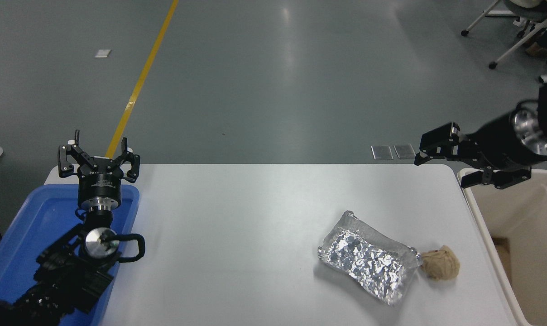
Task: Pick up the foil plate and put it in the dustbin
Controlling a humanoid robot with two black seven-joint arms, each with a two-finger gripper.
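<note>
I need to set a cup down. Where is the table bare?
Bare: the broad white table between the blue tray and the foil plate, plus the far strip. Crowded: the near right, where a brown paper ball touches the plate beside the dustbin.
</note>
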